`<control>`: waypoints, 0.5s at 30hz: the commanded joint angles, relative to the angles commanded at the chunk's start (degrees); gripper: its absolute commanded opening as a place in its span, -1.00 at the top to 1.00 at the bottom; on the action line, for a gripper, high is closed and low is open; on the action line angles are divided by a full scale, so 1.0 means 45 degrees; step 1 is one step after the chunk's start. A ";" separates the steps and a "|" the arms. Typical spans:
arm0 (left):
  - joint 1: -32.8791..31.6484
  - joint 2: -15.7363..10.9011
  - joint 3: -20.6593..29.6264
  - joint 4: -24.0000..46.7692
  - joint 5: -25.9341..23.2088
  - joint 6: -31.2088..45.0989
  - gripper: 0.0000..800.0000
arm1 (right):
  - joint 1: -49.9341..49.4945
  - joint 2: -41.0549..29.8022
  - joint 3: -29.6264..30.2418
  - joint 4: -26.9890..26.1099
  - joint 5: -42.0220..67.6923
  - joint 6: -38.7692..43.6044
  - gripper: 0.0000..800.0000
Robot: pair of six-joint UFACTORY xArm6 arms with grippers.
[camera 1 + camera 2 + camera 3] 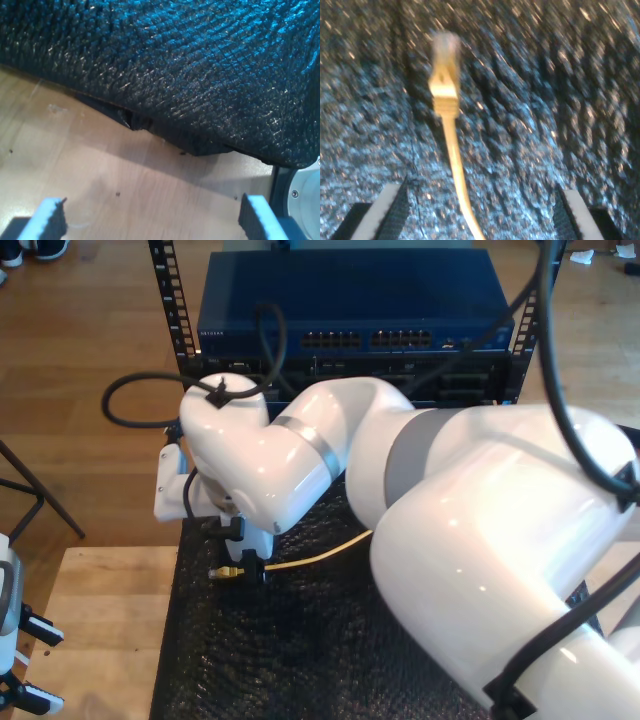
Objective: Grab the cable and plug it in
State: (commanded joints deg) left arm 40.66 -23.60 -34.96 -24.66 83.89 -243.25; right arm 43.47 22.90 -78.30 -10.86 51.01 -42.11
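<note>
Covering most of the desk (100, 620) is a black bubble-textured mat (300, 650); bare light wood shows at the exterior view's left, and wood floor (80, 330) lies beyond. Behind the mat stands a black rack (170, 300) w/ a blue network switch (350, 300), its two blocks of ports facing the camera.

Count: one cable (310, 556), yellow-orange, one clear plug (445, 50) at its tip. Two arms. One switch. One mat.

My second end effector (480, 215) is released, pads (395, 210) spread wide, nothing gripped. Cable lies on the mat between the pads but touching neither, running straight ahead of the end effector w/ the plug at the far end; second wrist view is blurred, so plug detail can't be read. In the exterior view the big white arm (430, 500) reaches over the mat, and the cable tip sits just beside its end effector (245, 565).

My first end effector (150, 215) is also released, pads (50, 220) well apart, empty. It hangs over bare wood, mat edge (165, 75) just ahead of it, slightly lifted off the desk. Part of a white arm (15, 640) shows at the exterior view's lower left.
</note>
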 joint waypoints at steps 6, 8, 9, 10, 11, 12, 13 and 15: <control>0.0000 0.0000 0.0098 0.0000 0.0000 0.0000 -1.00 | 0.0098 0.0313 -0.0274 0.0000 0.0000 0.0039 -0.46; 0.0000 0.0000 0.0137 0.0000 0.0000 0.0000 -1.00 | 0.0117 0.0371 -0.0352 0.0039 0.0000 0.0059 -0.31; 0.0000 0.0000 0.0137 0.0000 0.0000 0.0000 -1.00 | 0.0117 0.0371 -0.0352 0.0039 0.0000 0.0078 -0.27; 0.0000 0.0000 0.0137 0.0000 0.0000 0.0000 -1.00 | 0.0117 0.0371 -0.0352 0.0039 0.0000 0.0078 -0.26; 0.0000 0.0000 0.0137 0.0000 0.0000 0.0000 -1.00 | 0.0117 0.0371 -0.0352 0.0039 0.0000 0.0078 -0.25; 0.0000 0.0000 0.0137 0.0000 0.0000 0.0000 -1.00 | 0.0117 0.0371 -0.0352 0.0039 0.0000 0.0078 -0.21; 0.0000 0.0000 0.0137 0.0000 0.0000 0.0000 -1.00 | 0.0117 0.0391 -0.0352 0.0039 0.0000 0.0078 -0.16; 0.0000 0.0000 0.0137 0.0000 0.0000 0.0000 -1.00 | 0.0117 0.0410 -0.0352 0.0039 -0.0020 0.0078 -0.15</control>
State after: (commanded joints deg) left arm 40.66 -23.60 -34.34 -24.66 83.89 -243.25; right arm 44.00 24.75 -79.88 -10.68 50.92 -41.76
